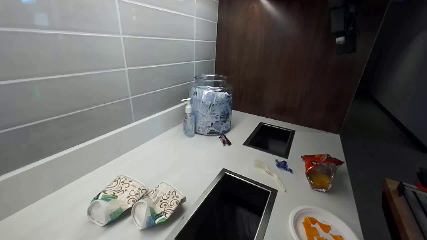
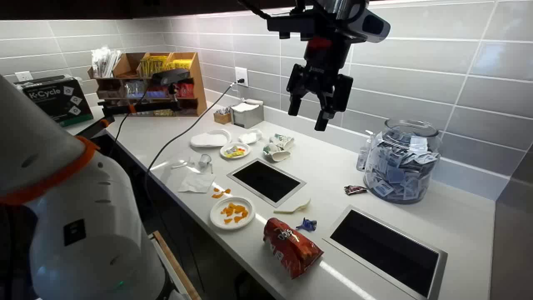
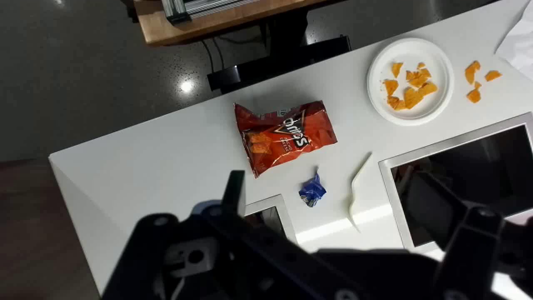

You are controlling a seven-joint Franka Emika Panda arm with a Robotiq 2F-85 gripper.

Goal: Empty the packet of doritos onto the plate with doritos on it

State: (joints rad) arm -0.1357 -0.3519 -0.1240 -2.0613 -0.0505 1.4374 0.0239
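The red-orange packet of doritos [image 2: 289, 246] lies on its side on the white counter near the front edge. It also shows in the wrist view [image 3: 287, 137]. In an exterior view its end toward the plate looks open, with orange inside [image 1: 321, 180]. The plate with doritos on it [image 2: 216, 216] stands beside the packet, with several broken chips on it. The plate also shows in the wrist view [image 3: 378, 89] and, cut off, in an exterior view [image 1: 294, 221]. My gripper [image 2: 308, 115] is open and empty, high above the counter; its spread fingers show in the wrist view [image 3: 333, 200].
A blue wrapper [image 3: 312, 191] and a pale fork [image 3: 355, 187] lie near the packet. Two dark framed panels [image 2: 266, 181] [image 2: 387, 250] are set in the counter. A large jar [image 2: 402, 166] stands by the wall. Loose chips [image 3: 472, 73] lie beside the plate. Two speckled items [image 1: 120, 196] lie behind.
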